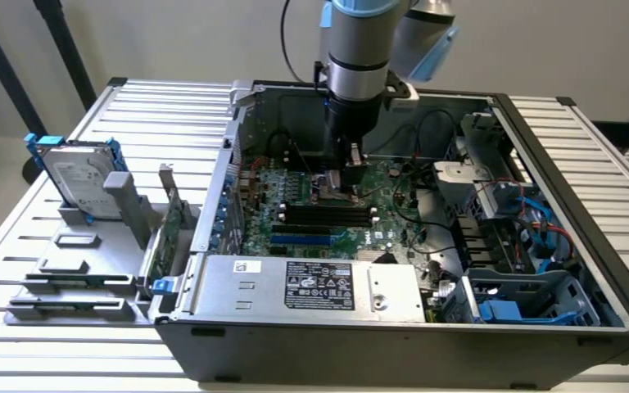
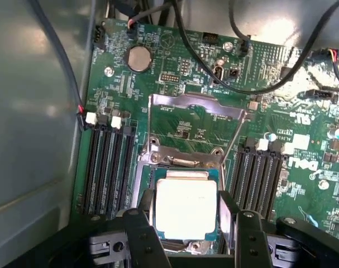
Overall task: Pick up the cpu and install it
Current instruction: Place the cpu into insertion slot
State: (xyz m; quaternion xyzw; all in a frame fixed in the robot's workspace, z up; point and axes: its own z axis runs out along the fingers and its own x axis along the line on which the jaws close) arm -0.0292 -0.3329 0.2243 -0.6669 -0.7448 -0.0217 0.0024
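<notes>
The cpu (image 2: 186,205), a flat square chip with a dull silver top and a green rim, lies level over the motherboard's socket (image 2: 183,159). My gripper (image 2: 186,212) is shut on it, with one black finger (image 2: 145,205) against each of two opposite edges. I cannot tell whether the chip rests in the socket or hangs just above it. The socket's metal load plate (image 2: 197,103) is swung open behind the chip. In the exterior view the gripper (image 1: 347,178) reaches straight down into the open computer case (image 1: 576,327), over the middle of the green motherboard (image 1: 391,205).
Black memory slots (image 2: 108,167) (image 2: 258,178) flank the socket, and black cables (image 2: 214,56) cross the board beyond it. A power supply (image 1: 314,286) fills the case's front. Outside, at the exterior view's left, a grey holder (image 1: 85,270) carries a hard drive (image 1: 79,176) and a green card (image 1: 167,237).
</notes>
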